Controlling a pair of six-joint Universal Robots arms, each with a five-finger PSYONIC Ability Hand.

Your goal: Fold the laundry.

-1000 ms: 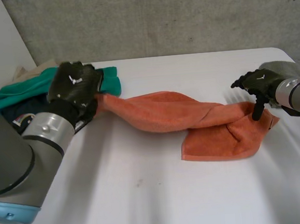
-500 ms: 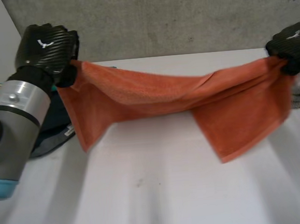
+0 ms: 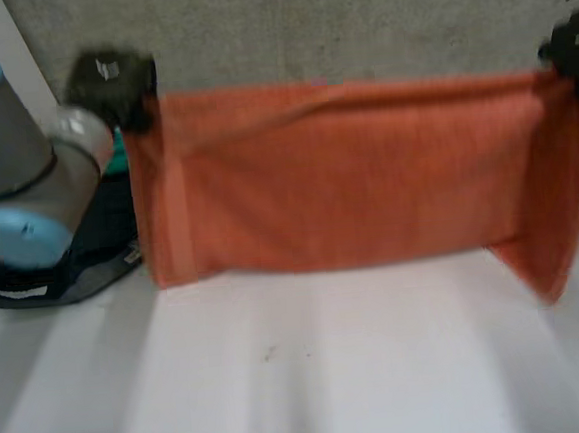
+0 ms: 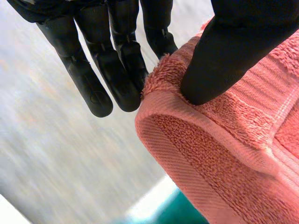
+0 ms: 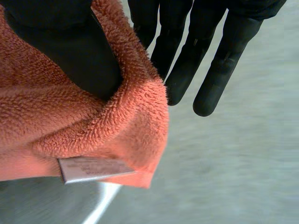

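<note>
Orange towel (image 3: 336, 173) stretched wide above the tabletop (image 3: 332, 374).
The left hand (image 3: 110, 82) and right hand (image 3: 572, 49) each pinch a top corner between thumb and straight fingers (image 4: 117, 74), probably so it hangs flat and untwisted before being laid down for folding.

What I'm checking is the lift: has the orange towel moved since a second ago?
Yes. The orange towel has risen from the white table, now hanging spread before the grey wall.

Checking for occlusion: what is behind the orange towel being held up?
Orange towel hides the white table's far part. Visible past its edges: grey wall above, dark garment pile beside the left arm.
</note>
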